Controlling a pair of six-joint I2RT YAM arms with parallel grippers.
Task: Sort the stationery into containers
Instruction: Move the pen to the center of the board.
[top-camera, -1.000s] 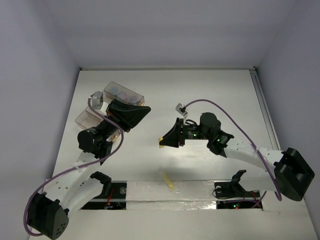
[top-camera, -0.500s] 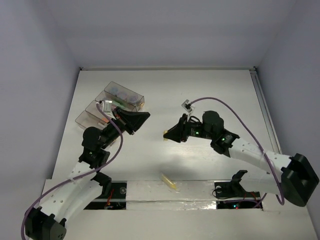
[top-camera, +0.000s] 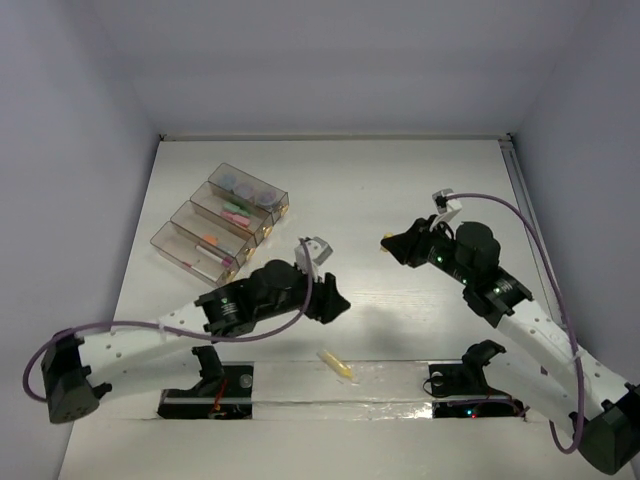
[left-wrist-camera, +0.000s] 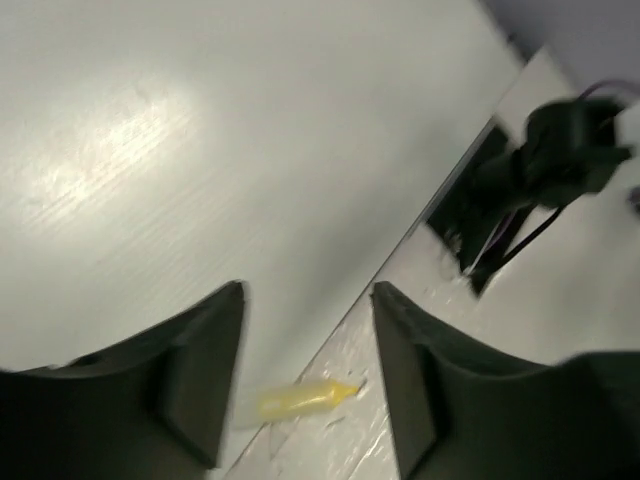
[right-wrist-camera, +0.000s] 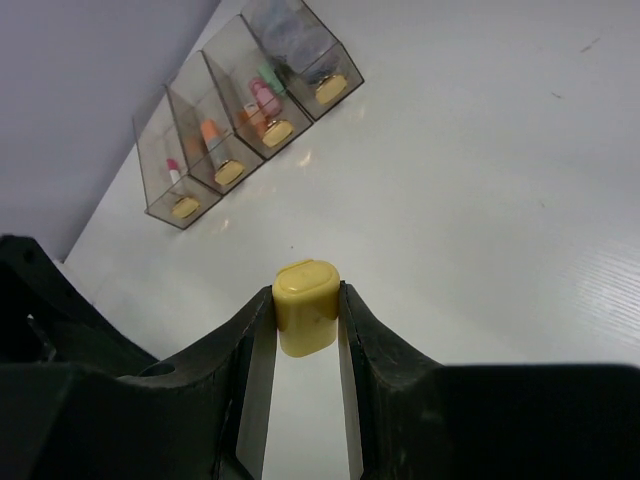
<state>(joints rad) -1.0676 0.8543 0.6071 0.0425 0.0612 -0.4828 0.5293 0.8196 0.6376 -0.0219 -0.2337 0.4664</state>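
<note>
At right gripper (right-wrist-camera: 305, 300): black fingers (right-wrist-camera: 245, 350) pinched on a stubby yellow plastic stick (right-wrist-camera: 306, 318), held above the white table (right-wrist-camera: 480, 200), well apart from the row of four clear smoky plastic boxes (right-wrist-camera: 250, 110). At left gripper (left-wrist-camera: 305, 300): fingers (left-wrist-camera: 195, 370) spread wide and empty, poised over a second yellow stick (left-wrist-camera: 300, 398) lying near the table's front edge.

Probably a lab: white table (top-camera: 400, 180) boxed by plain walls (top-camera: 330, 60).
</note>
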